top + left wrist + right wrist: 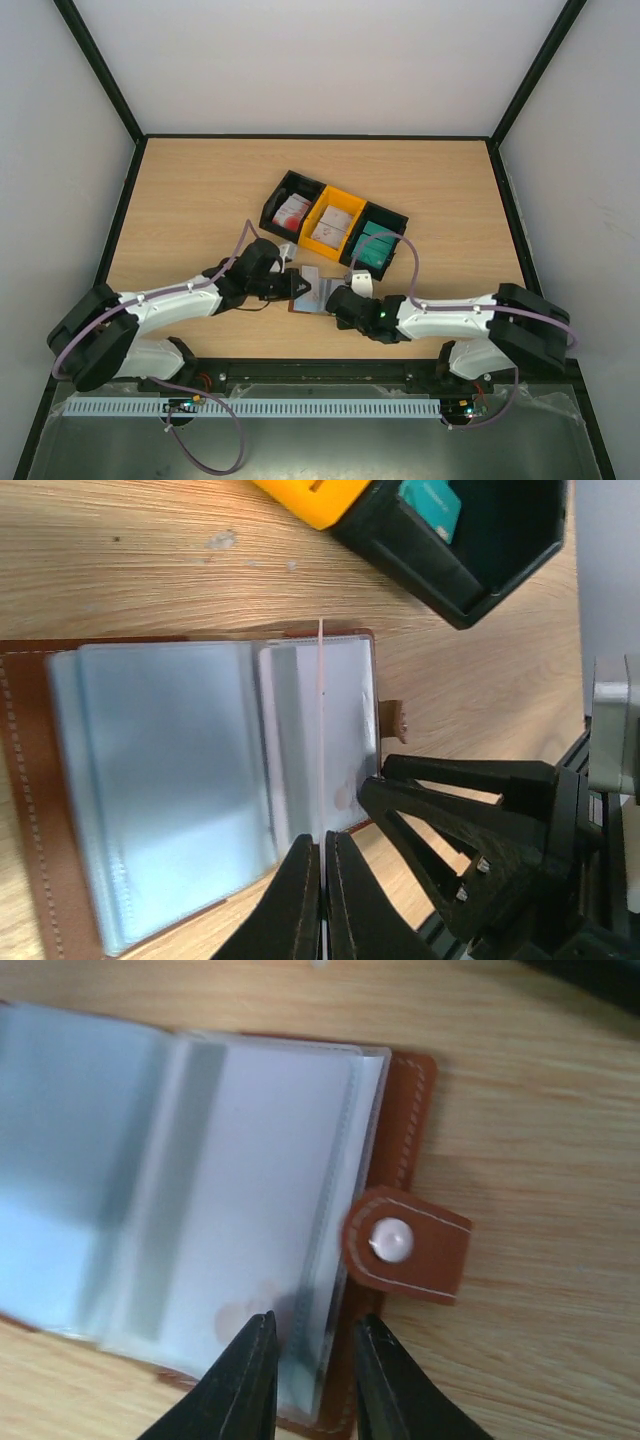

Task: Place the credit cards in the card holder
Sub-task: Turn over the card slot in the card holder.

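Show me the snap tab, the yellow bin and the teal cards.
snap tab point(392, 1240): right wrist view, white stud
yellow bin point(320, 500): left wrist view, outer wall
teal cards point(375, 248): top view, top card

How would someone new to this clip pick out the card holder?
On the wooden table, look just on the near side of the row of three bins. The card holder lies open there: brown leather, pale clear pockets, a snap tab, and flat where the bins are boxy.

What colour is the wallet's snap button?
The snap button is white, on a brown tab; best in the right wrist view.
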